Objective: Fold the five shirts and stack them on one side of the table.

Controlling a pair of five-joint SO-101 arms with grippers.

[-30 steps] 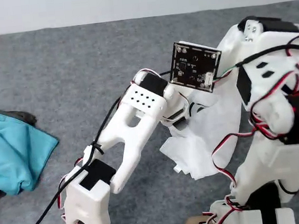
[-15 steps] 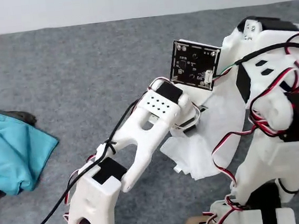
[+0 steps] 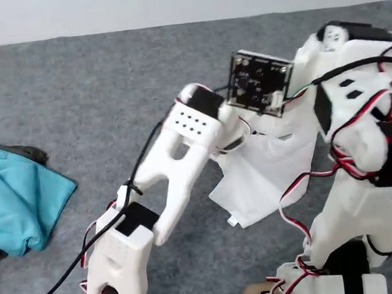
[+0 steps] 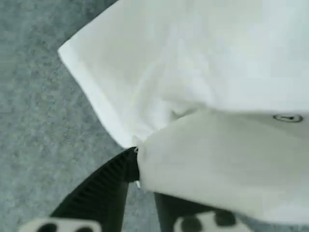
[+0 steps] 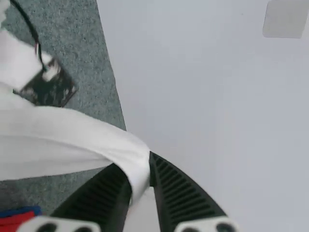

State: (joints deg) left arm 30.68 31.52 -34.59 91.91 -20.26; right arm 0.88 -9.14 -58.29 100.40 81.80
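Item: white shirt [image 3: 268, 175], held off the counter [image 3: 94, 94] between both arms.

Change: the left arm has just closed its gripper on the cloth. The shirt now hangs flatter and more spread.

Left gripper [image 4: 140, 169]: closed on a shirt edge.

Right gripper [image 5: 137, 166]: pinching another bunched part.

Status, as judged: being stretched out for folding, not yet folded or stacked.

Also present: teal shirt [image 3: 17, 199], rumpled at the counter's left side.

Writing: none legible. A small oval mark [image 4: 288, 118] on the shirt is too small to read.
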